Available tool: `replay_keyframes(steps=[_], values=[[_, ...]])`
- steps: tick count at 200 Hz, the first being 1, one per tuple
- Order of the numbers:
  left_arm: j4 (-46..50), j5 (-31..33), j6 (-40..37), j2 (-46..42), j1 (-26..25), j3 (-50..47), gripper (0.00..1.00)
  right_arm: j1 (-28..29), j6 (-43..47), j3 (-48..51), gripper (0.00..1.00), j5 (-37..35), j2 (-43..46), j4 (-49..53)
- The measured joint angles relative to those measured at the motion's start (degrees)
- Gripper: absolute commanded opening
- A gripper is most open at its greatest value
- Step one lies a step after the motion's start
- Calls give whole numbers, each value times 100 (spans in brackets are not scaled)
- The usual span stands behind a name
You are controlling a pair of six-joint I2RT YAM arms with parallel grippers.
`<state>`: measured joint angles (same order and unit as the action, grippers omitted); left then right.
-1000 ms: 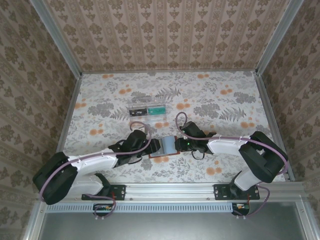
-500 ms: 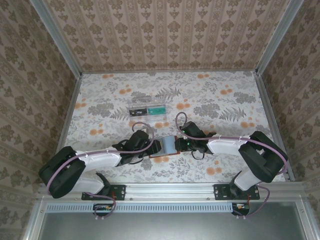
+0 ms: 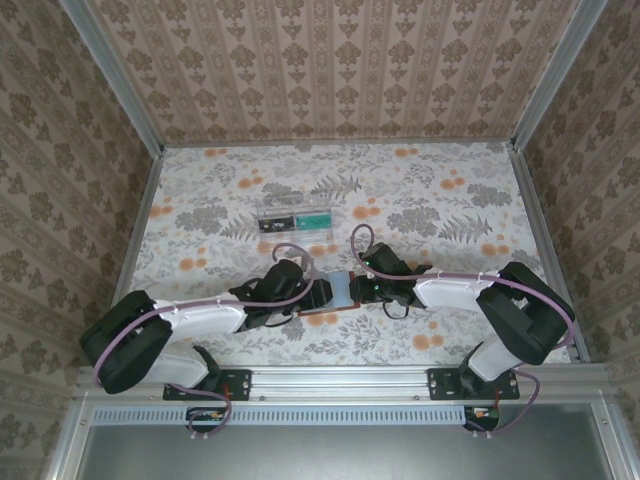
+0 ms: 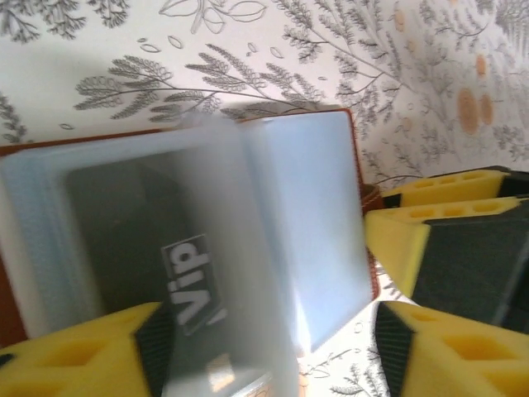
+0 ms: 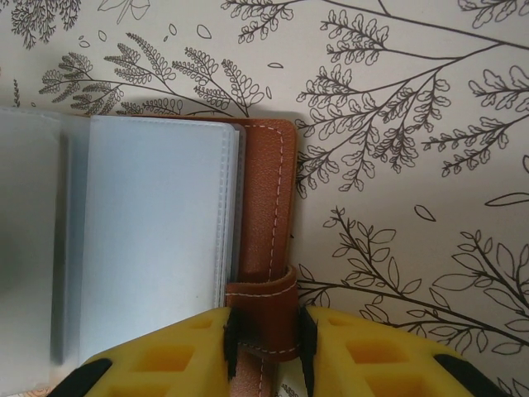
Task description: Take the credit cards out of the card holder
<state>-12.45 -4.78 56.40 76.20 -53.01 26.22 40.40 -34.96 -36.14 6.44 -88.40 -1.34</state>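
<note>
The holder lies open and flat, lining up, between the two grippers. Its long axis runs from one gripper to the other.

The right gripper is clenched on the holder's brown strap. From its fingers the stitched leather edge runs straight ahead, and the pale sleeves spread off to the fingers' left.

The left gripper faces it from the holder's other end. Its jaws are spread wide and straddle a raised clear sleeve without pinching it. Just ahead of its left finger, a dark card sits inside a sleeve, and its "ViP" print reads away from the fingers. The blur hides the card's near end. The right gripper's yellow fingers show just ahead of the left gripper's right finger.

Well beyond both grippers a clear tray lies crosswise. In it a teal card and a second dark card lie side by side.
</note>
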Motion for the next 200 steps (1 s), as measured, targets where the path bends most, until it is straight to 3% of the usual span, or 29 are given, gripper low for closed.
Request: replay_keyframes(steps=[126,200], values=[[-229,-256,-219,745,-393,918,74,-52,-258,284,31,-308,363,-13],[-120,-94,-225,-46,-236,452,74,-219,-219,372,31,-621,1150,518]])
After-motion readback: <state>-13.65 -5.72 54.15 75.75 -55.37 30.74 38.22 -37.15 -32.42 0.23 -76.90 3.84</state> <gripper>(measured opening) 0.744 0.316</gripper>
